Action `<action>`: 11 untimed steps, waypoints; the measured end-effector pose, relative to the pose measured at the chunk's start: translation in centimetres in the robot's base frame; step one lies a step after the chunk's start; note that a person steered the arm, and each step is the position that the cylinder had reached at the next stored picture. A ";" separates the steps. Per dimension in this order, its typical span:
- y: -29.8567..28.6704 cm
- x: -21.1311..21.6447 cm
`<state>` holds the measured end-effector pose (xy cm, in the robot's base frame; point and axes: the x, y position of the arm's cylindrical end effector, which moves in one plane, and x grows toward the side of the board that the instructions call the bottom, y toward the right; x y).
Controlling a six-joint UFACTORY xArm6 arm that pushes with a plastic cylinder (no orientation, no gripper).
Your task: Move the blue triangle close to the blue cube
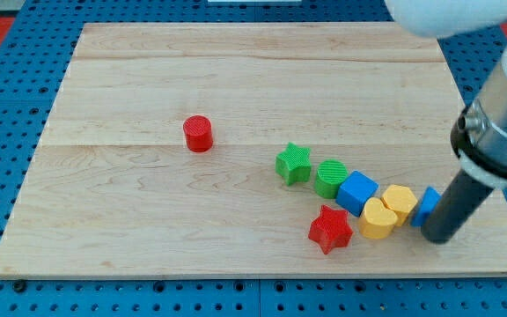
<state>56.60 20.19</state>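
— How does the arm stand?
— Slanting down from the view's top right; my tip (437, 238) touches the wooden desk (148, 220).
— And the blocks?
— The small blue triangle block (427, 206) sits against my tip's left side, the blue plastic cube (356, 192) further left. Nothing is held.

The worktop (148, 202) is pale planked wood, smooth and matt, grain showing. The green star (294, 164) and green cylinder (330, 178) look like ridged plastic; the blue cube (356, 192) smoother. The rod looks matt dark, my tip (437, 238) included.
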 end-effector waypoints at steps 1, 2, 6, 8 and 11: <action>3.5 -7.2; 0.8 -13.2; -1.1 -16.8; -1.9 -15.7; -2.7 -11.4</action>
